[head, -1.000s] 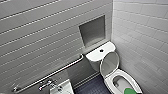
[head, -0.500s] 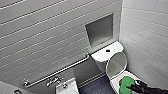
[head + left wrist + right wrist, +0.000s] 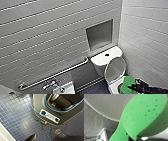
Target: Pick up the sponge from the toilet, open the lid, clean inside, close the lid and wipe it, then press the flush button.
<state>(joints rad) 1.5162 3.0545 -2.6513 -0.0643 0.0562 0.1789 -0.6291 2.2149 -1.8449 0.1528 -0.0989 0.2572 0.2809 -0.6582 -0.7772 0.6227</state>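
The sponge (image 3: 127, 84) is still kept clamped by the right gripper (image 3: 136, 87) in the bowl of the toilet (image 3: 100, 60), below the raised lid (image 3: 115, 68); inside cleaning is judged under way

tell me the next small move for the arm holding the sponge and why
Probably ease the right gripper down a little, so the sponge meets the inside of the toilet bowl. The lid stands raised against the tank, and the gripper holds the sponge at the bowl's opening, so wiping inside seems the fitting step.
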